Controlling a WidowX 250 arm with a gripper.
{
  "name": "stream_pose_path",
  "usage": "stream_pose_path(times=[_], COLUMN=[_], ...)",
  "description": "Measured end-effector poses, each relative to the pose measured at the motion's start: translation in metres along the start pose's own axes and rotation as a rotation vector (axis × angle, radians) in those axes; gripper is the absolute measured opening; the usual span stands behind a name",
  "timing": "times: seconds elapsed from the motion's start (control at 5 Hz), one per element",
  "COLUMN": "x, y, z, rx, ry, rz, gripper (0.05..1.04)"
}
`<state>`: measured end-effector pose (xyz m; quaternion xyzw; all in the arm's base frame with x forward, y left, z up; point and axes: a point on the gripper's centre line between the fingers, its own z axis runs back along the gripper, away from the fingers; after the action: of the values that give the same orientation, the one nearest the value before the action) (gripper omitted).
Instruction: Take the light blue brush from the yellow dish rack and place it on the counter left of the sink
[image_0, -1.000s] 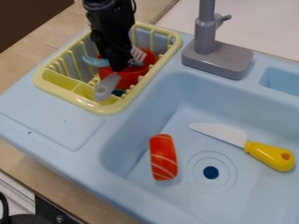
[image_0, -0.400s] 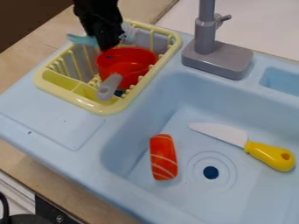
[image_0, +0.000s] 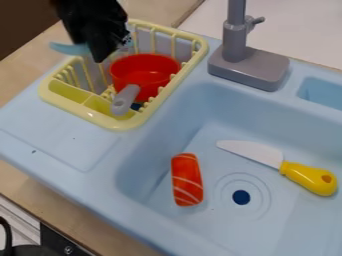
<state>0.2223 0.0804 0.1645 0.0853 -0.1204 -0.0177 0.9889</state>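
Gripper (image_0: 99, 59) at upper left of frame, closed on a light-blue toy utensil (image_0: 67, 48). Fingers point down, slightly toward frame right. Utensil runs roughly crosswise through the grip: curved light-blue end sticks out on the frame-left side, paler end shows on the frame-right side, just beside the black fingers. Exact head shape can't be told, partly hidden by the gripper. Held piece is over the far-left part of the pale yellow dish rack (image_0: 113, 123), curved end reaching past the rack rim toward the wooden counter (image_0: 23, 75).

Red toy pot (image_0: 143, 75) sits in the rack, just right of and below the fingertips in frame. Its grey handle (image_0: 125, 100) points to the lower left, toward the rack's near rim. Can't tell whether fingertips and pot touch.

Rack is on the upper-left part of the light-blue sink unit (image_0: 60, 145). Grey faucet (image_0: 247, 67) stands at upper right of the rack, apart from the gripper. In the basin, well apart from the gripper: orange toy salmon piece with white stripes (image_0: 187, 180) at lower center, left of the drain (image_0: 241, 197); yellow-handled toy knife (image_0: 275, 162) at lower right, blade toward upper left.
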Motion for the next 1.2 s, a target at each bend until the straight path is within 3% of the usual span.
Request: stream_pose_path(times=[0.2, 0.4, 0.6, 1.0, 1.2], x=[-0.027, -0.048, -0.054, -0.061, -0.06], y=[-0.001, 0.002, 0.005, -0.003, -0.005], z=[0.001, 0.0, -0.001, -0.023, -0.031], rx=[0.01, 0.057, 0.141, 0.226, 0.219], ry=[-0.002, -0.02, -0.012, 0.123, 0.171], rz=[0.182, 0.431, 0.641, 1.084, 1.179], gripper=[0.321, 0.321, 0.322, 0.321, 0.321])
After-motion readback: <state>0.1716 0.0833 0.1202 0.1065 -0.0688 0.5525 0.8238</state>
